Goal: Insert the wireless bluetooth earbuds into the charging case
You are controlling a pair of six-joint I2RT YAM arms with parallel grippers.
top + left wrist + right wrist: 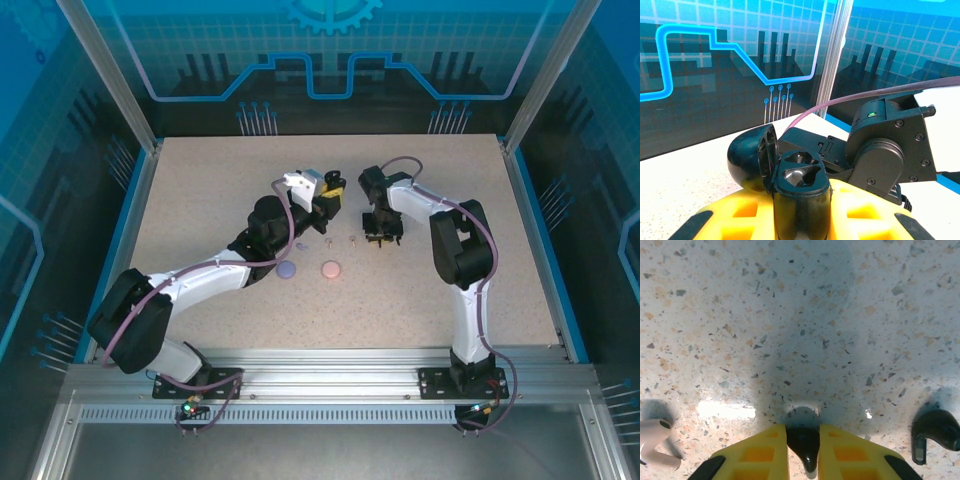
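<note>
In the left wrist view, my left gripper is shut on a black charging case, its yellow fingers on either side. The lid is swung open to the left and both sockets look empty. From above, this gripper is raised over the table's middle. My right gripper points down at the table, shut on a black earbud. A second black earbud lies to its right and a pale pink earbud to its left. In the top view the right gripper is close beside the left.
A lilac round case and a pink round case lie in front of the grippers. Small lilac and pink earbuds sit between them and the grippers. The right arm's wrist looms near the held case. Frame posts edge the speckled table.
</note>
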